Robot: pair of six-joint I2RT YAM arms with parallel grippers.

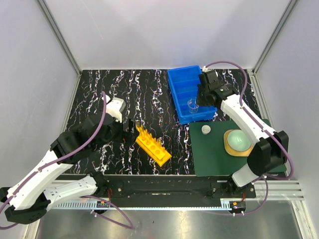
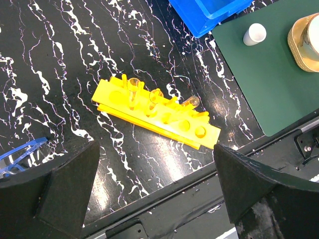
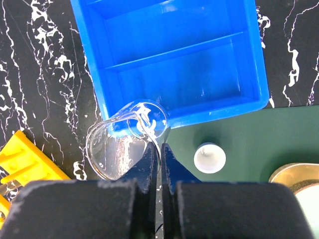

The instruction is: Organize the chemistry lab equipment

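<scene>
Nearest my bases, the left gripper (image 2: pixel 154 199) hangs with its jaws spread wide and nothing between them, at about 9 o'clock from the yellow rack (image 2: pixel 154 112). The rack lies on the marbled table at roughly 6 o'clock. I count three glass tubes (image 2: pixel 156 94) seated in it, and the other holes look vacant. A blue-edged clear item (image 2: pixel 20 154) shows just left of that gripper; I cannot tell what it is.

Out at 4 o'clock, the white round piece (image 3: pixel 210 157) sits on the dark green mat (image 1: pixel 214 159), not yet put away.

Farther on, the right gripper (image 3: pixel 160 154) is pinched tight on the wall of a small beaker (image 3: pixel 127 142), which it holds tilted at the near left corner of the blue divided bin (image 3: pixel 189 74) at 1 o'clock. I cannot tell whether the glass touches the rim.

I judge the job about half done. The tubes are racked and the beaker is on its way in, while the bin's visible compartments hold nothing and the white piece is left to sort.
</scene>
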